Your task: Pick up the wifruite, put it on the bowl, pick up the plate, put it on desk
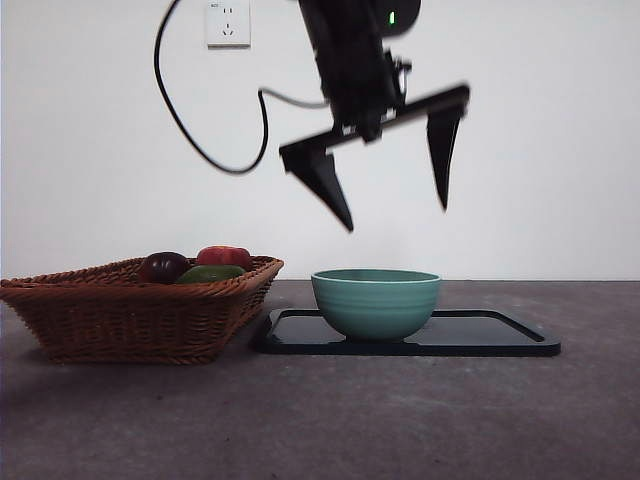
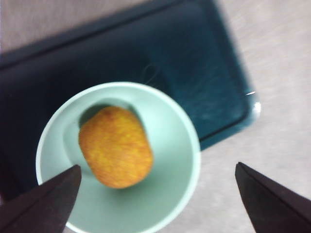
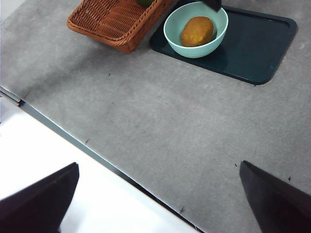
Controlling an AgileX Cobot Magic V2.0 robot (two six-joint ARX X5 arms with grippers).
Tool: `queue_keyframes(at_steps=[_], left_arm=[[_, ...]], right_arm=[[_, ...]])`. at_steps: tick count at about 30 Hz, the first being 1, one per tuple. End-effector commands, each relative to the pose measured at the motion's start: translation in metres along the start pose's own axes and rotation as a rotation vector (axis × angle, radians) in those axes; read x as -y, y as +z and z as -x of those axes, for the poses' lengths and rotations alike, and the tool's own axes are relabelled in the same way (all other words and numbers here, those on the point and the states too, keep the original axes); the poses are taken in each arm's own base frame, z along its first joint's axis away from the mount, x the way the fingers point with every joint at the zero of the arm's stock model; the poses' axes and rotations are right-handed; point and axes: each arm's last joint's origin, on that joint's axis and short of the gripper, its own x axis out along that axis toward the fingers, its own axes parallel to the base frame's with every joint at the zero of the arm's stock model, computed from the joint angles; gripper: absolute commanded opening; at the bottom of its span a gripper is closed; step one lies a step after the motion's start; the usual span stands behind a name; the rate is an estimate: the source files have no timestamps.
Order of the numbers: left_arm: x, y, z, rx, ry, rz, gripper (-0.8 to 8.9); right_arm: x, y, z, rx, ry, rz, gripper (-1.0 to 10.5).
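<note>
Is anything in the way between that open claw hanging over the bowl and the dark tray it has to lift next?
Yes. The bowl, with the wifruite inside, stands on the tray, right under the left gripper, whose jaws are open. The tray's far end beside the bowl is bare. The basket sits apart on the desk.

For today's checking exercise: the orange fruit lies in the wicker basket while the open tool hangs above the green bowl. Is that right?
Not quite. The orange fruit lies inside the green bowl, not the wicker basket, as the left wrist view shows. The open left tool does hang above the bowl.
</note>
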Motion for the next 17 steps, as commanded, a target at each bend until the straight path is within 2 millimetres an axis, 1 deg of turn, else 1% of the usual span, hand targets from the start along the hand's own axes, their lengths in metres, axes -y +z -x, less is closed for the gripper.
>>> queue_keyframes(at_steps=[1,3,12,17], left_arm=[[0.000,0.003,-0.012,-0.006,0.011,-0.032,4.91],[-0.003,0.004,-0.017,-0.013,0.032,-0.029,4.91],[-0.006,0.003,-0.035,-0.024,0.110,-0.050,4.91],[-0.007,0.002,-0.044,-0.036,0.117,-0.053,4.91]], right_arm=[[-0.001,0.003,0.003,0.019,0.008,0.018,5.5],[-0.001,0.003,0.003,0.019,0.008,0.017,5.5],[-0.001,0.003,0.003,0.019,0.009,0.017,5.5],[-0.001,0.003,0.003,0.019,0.009,0.017,5.5]])
